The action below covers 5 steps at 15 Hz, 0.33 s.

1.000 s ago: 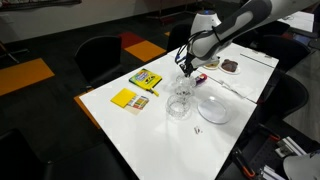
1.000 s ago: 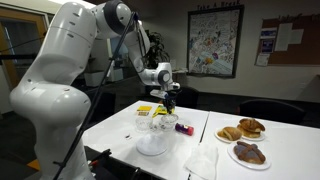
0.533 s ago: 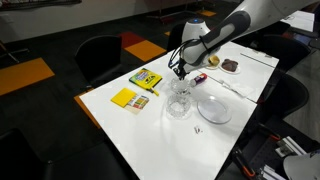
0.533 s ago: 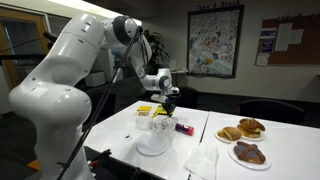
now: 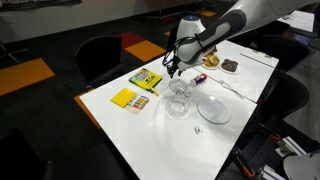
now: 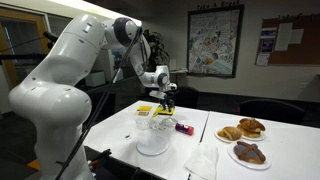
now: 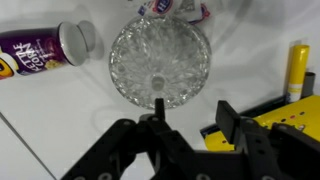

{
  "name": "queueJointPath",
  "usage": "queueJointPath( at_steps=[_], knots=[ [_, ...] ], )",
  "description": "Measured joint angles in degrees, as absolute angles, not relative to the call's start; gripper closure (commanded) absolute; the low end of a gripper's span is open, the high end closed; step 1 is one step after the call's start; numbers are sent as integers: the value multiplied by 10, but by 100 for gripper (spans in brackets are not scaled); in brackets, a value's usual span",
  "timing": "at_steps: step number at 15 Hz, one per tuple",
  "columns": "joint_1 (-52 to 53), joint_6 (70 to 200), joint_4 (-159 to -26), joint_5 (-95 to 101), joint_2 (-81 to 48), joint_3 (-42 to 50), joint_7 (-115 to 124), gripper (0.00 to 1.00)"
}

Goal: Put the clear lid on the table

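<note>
The clear lid (image 7: 160,55) is a round patterned glass disc with a small knob in the middle. It appears to rest on the table beside the clear container (image 5: 180,102), which also shows in an exterior view (image 6: 160,123). My gripper (image 7: 192,110) is open and empty. It hovers just off the lid's edge, toward the yellow packs, with one finger near the knob. It shows in both exterior views (image 5: 172,68) (image 6: 166,101), above the white table (image 5: 130,130) (image 6: 118,130).
A white plate (image 5: 214,109) lies beside the container. Two yellow packs (image 5: 145,78) (image 5: 128,98) lie nearby; one shows in the wrist view (image 7: 290,115). A purple can (image 7: 45,48) lies on its side. Plates of pastries (image 6: 245,130) stand at the far end.
My gripper has drifted sideways off the lid's centre toward the yellow packs and come down slightly. The lid has also moved toward the yellow packs; the container has not moved.
</note>
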<state>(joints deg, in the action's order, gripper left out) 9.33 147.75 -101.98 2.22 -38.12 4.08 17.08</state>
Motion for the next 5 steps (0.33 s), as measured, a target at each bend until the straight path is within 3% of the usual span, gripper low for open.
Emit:
queueJointPath(
  at_steps=[2,5],
  knots=[
    [96,1465,-1020,22,-357,23,168,0],
    [99,1424,-1024,17,-315,-7,163,0]
  ],
)
